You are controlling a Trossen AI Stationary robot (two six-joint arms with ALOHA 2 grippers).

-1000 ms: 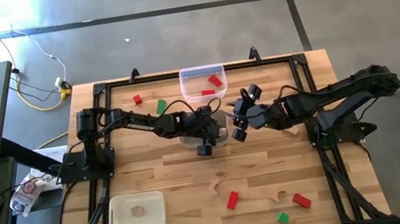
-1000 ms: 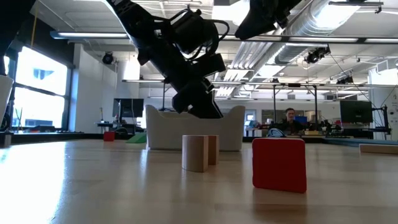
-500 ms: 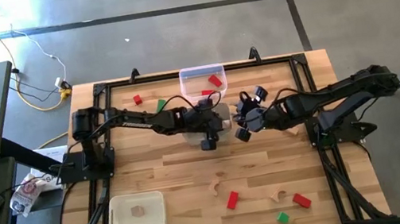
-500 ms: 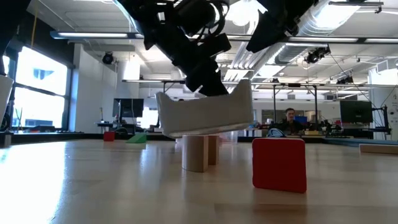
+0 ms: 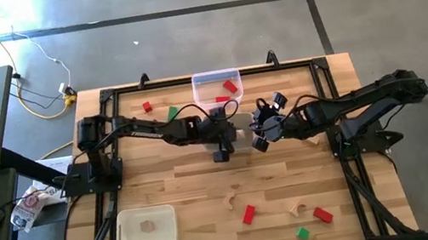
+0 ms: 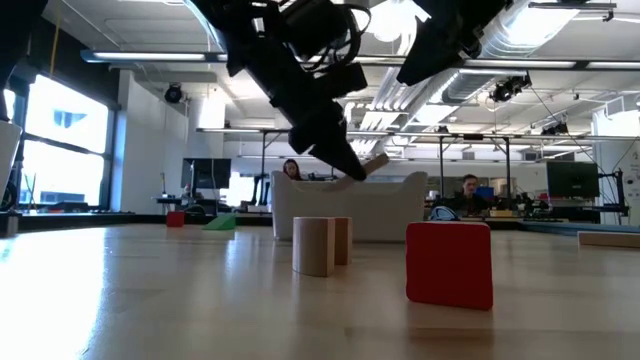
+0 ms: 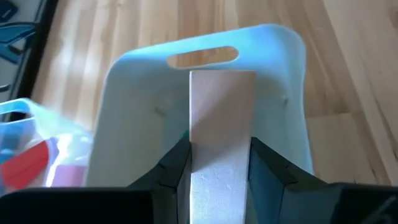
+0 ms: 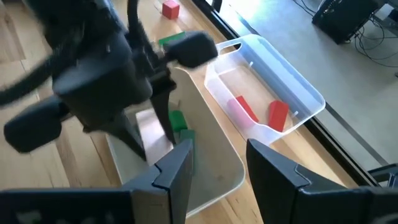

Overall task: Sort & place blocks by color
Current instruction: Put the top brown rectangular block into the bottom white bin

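I am watching the left gripper [image 7: 219, 171] from its wrist view: its fingers [image 7: 177, 168] are clamping a plain wooden bar [image 7: 221, 134] between them, the bar running forward past the fingertips over the white tray [image 7: 137, 137] just ahead. In the right wrist view the left gripper [image 8: 158, 134] is hanging over that white tray [image 8: 217, 168], with green blocks [image 8: 180, 124] lying in the tray just beside its fingertips. The clear tray [image 8: 298, 93] is sitting beyond the white one, holding two red blocks [image 8: 258, 112]. I am seeing the right gripper [image 8: 214, 168] hovering near the white tray, its fingers [image 8: 177, 171] standing partly apart with nothing between them. In the high view the left gripper [image 5: 220, 149] and right gripper [image 5: 261, 134] are facing each other near the table [image 5: 164, 184] middle, close but apart. Other blocks are lying well apart from both sets of fingers: a red cube [image 5: 146, 106] and a green block [image 5: 172, 112] toward the far left, and red [image 5: 248, 214], green [image 5: 302, 233] and wooden [image 5: 298, 208] pieces toward the near edge. A second white tray [image 5: 129, 237] at the near left is holding one wooden block [image 5: 147, 226].
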